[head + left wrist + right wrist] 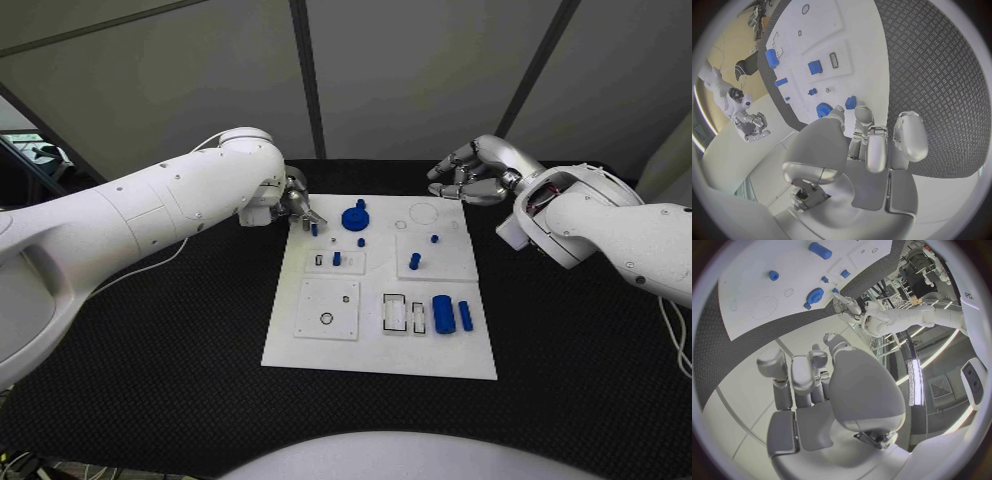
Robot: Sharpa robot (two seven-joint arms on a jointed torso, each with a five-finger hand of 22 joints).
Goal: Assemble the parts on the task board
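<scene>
Big blue cylinder (443, 313) sits nearest me on the task board (382, 355), slim peg (464, 314) just beside it.
From my end the left hand (296, 203) hovers just above a small blue part (315, 228) at the board's far left edge; right hand (472, 172) hovers past the far edge, fingers curled, holding nothing.

We list a counter (159, 370) covered in black matting with a raised diamond tread, filling the lower part of the head view. Behind it we record a wall of pale grey panels (404, 70) divided by dark, slightly slanted strips (304, 80). In the right wrist view we note a long bright light strip (912, 382) and metal framework (879, 342) beyond the counter, and in the left wrist view a tan surface (729, 40) at the rim.
</scene>
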